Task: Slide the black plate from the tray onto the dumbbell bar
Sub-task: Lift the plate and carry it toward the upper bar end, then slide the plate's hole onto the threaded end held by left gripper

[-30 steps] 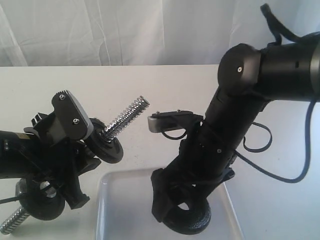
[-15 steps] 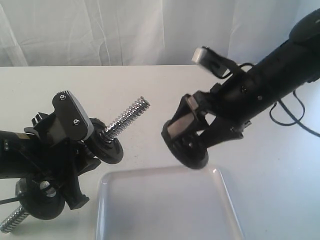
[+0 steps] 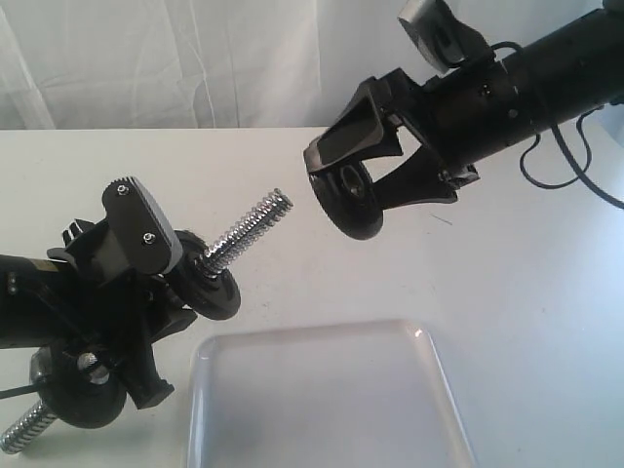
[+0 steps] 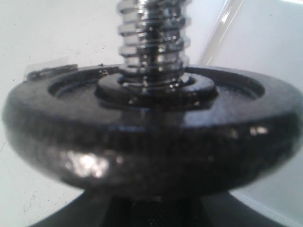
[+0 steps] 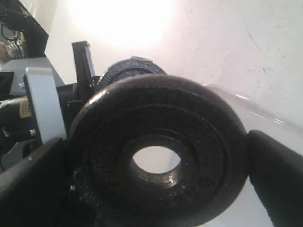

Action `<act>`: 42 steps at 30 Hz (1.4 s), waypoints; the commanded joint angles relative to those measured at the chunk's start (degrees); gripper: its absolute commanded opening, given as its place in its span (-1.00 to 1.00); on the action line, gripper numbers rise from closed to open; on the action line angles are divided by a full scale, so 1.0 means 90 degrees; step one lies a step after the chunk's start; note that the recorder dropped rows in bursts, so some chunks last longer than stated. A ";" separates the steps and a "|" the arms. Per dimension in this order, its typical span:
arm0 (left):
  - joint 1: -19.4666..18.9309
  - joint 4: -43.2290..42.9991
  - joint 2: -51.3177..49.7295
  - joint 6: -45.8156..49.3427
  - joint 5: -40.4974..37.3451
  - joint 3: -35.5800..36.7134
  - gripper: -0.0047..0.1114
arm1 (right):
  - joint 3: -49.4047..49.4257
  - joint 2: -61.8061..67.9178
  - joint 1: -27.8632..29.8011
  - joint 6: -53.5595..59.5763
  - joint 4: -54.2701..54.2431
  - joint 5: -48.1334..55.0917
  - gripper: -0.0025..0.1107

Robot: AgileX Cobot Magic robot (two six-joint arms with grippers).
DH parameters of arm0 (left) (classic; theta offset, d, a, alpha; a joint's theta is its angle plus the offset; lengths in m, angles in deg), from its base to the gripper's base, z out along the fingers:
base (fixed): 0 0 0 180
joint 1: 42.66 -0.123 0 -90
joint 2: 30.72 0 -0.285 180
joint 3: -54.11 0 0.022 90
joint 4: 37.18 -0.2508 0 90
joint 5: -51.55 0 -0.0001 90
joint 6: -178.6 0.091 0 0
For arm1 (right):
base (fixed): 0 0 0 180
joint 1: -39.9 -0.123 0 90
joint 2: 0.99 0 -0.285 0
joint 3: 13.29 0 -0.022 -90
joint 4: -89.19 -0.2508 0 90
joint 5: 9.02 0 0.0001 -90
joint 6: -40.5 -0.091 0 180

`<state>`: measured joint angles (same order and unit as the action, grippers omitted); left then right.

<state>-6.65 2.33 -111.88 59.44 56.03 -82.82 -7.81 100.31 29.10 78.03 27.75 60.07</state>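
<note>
**Right pincer clamps the black plate in the air, off the tray**

Right pincer [image 3: 349,185] sits at about 1 o'clock in the exterior view, its jaws spread wide and closed on the rim of the black plate [image 3: 353,207]. The right wrist view shows the plate face-on, a finger [image 5: 33,184] pressed to its edge on each side and the round central hole unobstructed. The plate hangs above the table, tilted, its face turned toward 8 o'clock.

At 8 o'clock from the plate, and apart from it, is the free threaded end of the dumbbell bar [image 3: 249,226]. The bar slants from 8 o'clock up to 2 o'clock, and the left pincer [image 3: 136,312] is closed around its middle. One black disc [image 3: 210,288] sits on the bar just above that grip and a second disc [image 3: 83,395] just below it. The left wrist view shows the upper disc close up, with chrome thread rising from its hub.

The tray [image 3: 429,363] lies flat at 6 o'clock, translucent, with nothing in it that shows.

Everything is over a white table [image 3: 546,322], faintly scuffed. A white curtain [image 3: 195,58] in loose folds fills the background from 10 to 12 o'clock. A black cable [image 3: 585,185] loops from the right arm at 3 o'clock.
</note>
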 commanded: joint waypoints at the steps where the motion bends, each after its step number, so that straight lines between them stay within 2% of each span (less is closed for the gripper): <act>1: 0.0009 0.0169 0.0299 0.0053 0.1401 -0.0164 -0.92 | -0.0103 -0.0070 0.0037 -0.0031 -0.0732 0.0097 -0.96; 13: 0.0009 0.0169 0.0299 0.0053 0.1256 -0.0215 -0.92 | -0.0103 0.0166 -0.0058 -0.0055 -0.1039 0.0097 -0.96; 24: 0.0020 -0.0237 0.0299 -0.0268 0.1019 -0.0298 -0.92 | -0.0103 0.0166 -0.0192 -0.0041 -0.1070 0.0097 -0.96; 28: 0.0178 -0.0357 0.0299 -0.0268 0.1019 -0.0298 -0.92 | -0.0103 0.0177 -0.0454 -0.0041 -0.1070 0.0097 -0.96; 32: 0.0334 -0.0370 0.0299 -0.0268 0.1031 -0.0298 -0.92 | -0.0103 0.0177 -0.0454 -0.0041 -0.1070 0.0097 -0.96; 42: 0.0333 -0.0381 0.0299 -0.0268 0.1043 -0.0298 -0.92 | -0.0103 0.0177 -0.0647 -0.0386 -0.0281 0.0097 -0.96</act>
<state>-4.00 -3.14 -111.98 57.36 54.77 -82.92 -8.05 102.47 23.35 74.59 27.41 59.93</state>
